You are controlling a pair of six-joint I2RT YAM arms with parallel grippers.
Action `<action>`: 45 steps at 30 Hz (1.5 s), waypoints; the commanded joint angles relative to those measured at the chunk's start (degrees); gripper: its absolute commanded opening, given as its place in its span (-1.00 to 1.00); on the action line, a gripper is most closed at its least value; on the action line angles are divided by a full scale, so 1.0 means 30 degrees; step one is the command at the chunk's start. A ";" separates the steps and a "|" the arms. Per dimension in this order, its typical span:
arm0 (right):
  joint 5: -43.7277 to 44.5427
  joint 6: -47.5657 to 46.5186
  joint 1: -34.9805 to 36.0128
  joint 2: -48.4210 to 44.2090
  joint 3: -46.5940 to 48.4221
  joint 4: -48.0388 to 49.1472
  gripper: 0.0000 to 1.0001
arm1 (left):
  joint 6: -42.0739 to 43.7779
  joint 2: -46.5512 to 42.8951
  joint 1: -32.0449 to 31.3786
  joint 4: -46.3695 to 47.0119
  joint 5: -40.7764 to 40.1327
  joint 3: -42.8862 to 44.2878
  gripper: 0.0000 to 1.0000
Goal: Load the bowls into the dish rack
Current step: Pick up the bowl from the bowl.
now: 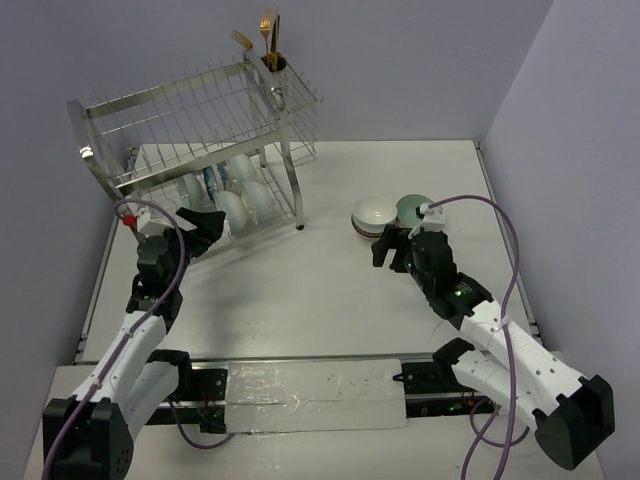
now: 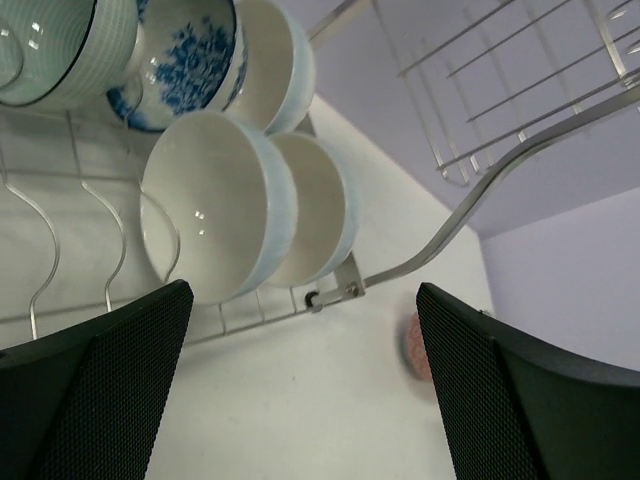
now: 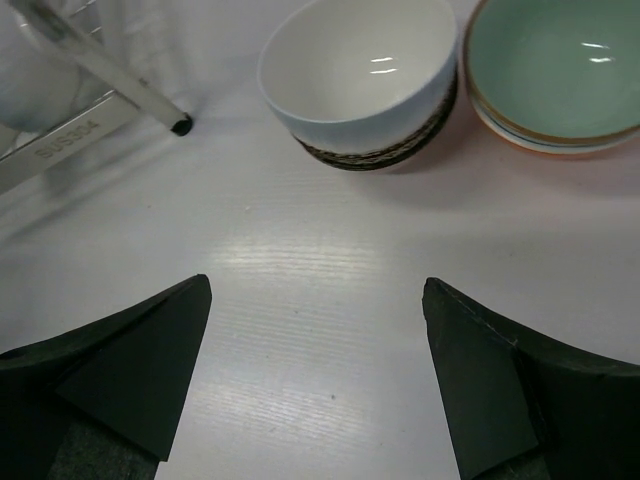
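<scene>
The silver wire dish rack [image 1: 200, 120] stands at the back left. Several bowls stand on edge in its lower shelf [image 1: 245, 200]. The left wrist view shows three white ones [image 2: 215, 205], a blue-flowered one [image 2: 190, 50] and a ribbed one [image 2: 55, 45]. My left gripper [image 1: 208, 222] is open and empty just in front of that shelf [image 2: 302, 295]. On the table to the right, a white bowl [image 1: 373, 212] [image 3: 360, 70] sits on a brown-patterned one, beside a teal bowl [image 1: 412, 208] [image 3: 555, 65] on a stack. My right gripper [image 1: 388, 245] [image 3: 317, 290] is open and empty, just short of the white bowl.
A cutlery cup with gold utensils [image 1: 272, 55] sits at the rack's far right corner. The rack's front right leg [image 1: 300, 226] [image 3: 150, 100] stands left of the bowl stacks. A blurred pinkish object [image 2: 412, 345] lies on the table beyond the rack. Walls close the back and right.
</scene>
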 commanded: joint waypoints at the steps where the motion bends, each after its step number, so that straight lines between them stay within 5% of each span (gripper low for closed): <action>1: 0.2906 0.1378 -0.0258 0.0994 0.1805 -0.2027 0.87 | 0.1319 -0.0591 -0.0255 -0.5193 0.0517 0.1861 0.99; 8: 0.3498 0.2755 -0.2335 0.3542 0.4442 -0.4085 0.82 | 0.3665 -0.0650 -0.0899 -1.1757 0.1869 0.4059 0.99; 13: 0.1828 0.3602 -0.6019 0.5564 0.5614 -0.4262 0.63 | 0.5741 -0.0855 -0.1310 -1.4745 0.1779 0.5348 0.99; 20: -0.1044 0.4806 -1.0802 0.8756 0.6290 -0.2711 0.41 | 0.9261 -0.1879 -0.1310 -1.3876 0.4736 0.6053 0.99; 29: -0.1131 0.4837 -1.2006 1.3443 0.7901 -0.1158 0.22 | 1.0464 -0.3374 -0.1339 -1.4312 0.3394 0.6230 0.99; 45: -0.1513 0.4280 -1.2065 1.5673 0.8926 -0.0013 -0.13 | 1.0493 -0.3199 -0.1369 -1.4136 0.1868 0.5790 0.99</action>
